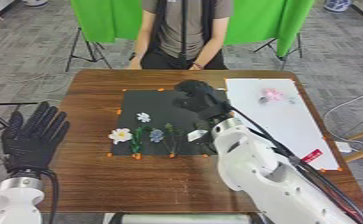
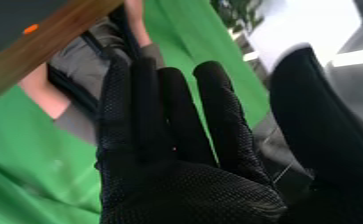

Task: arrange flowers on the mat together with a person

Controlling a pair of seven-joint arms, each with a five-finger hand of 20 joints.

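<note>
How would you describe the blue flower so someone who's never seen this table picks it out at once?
On the brown table, find the dark mat left of the white sheet. In the mat's half nearer the robot, just right of the yellow-centred white flower, lies the blue flower. Its blue petals set it apart from both white flowers nearby.

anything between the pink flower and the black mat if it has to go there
Yes, the robot's own right hand is over the far right part of the black mat, straight across from the pink flower. Nothing else visible seems to block that way.
</note>
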